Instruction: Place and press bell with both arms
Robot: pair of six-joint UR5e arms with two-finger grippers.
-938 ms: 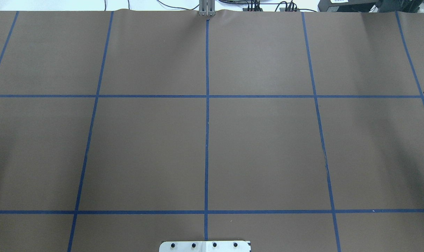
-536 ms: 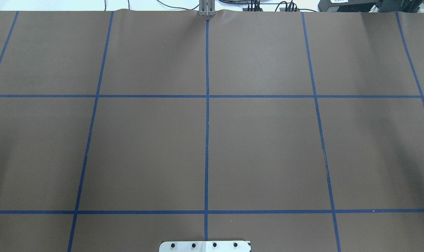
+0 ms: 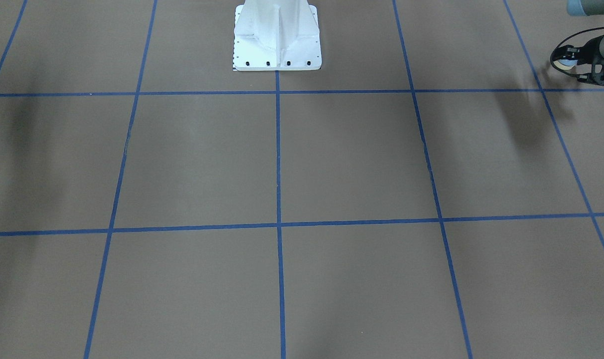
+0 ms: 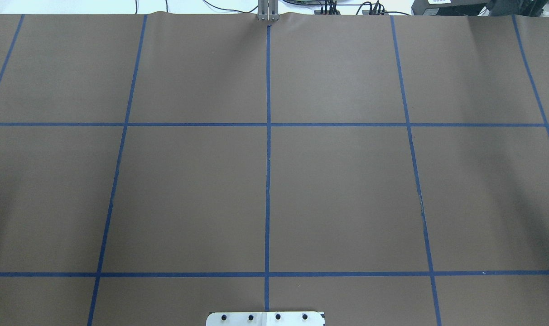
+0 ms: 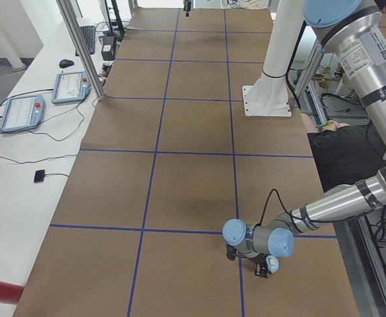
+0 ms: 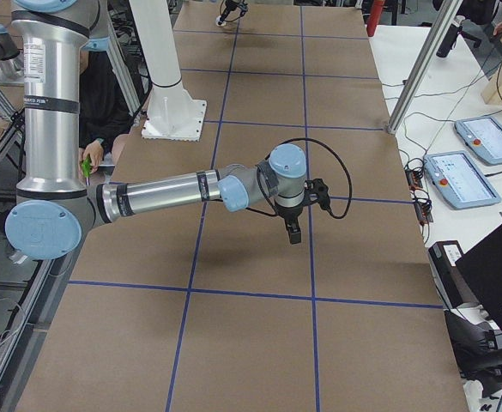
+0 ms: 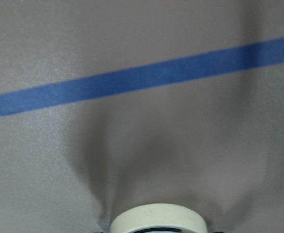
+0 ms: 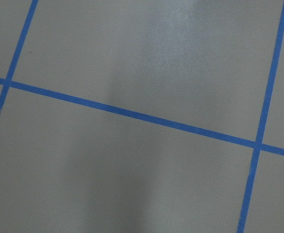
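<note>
**Bell at left corner; right gripper at right edge**

The small light blue dome-shaped call bell with a cream base (image 7: 156,219) is between the closing fingers of the black two-finger left gripper (image 3: 568,64). It stands on the brown paper-covered table with a blue tape grid (image 4: 338,194), near the robot-side corner at the robot's left end. The black right gripper (image 6: 294,233) is pointed down above the right edge. Its fingers are apart.

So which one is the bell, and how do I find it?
Look at the brown table with blue tape lines, then at the left arm low over its end. At that arm's tip is the bell: light blue like the joint caps, but much smaller, with a cream base.
</note>
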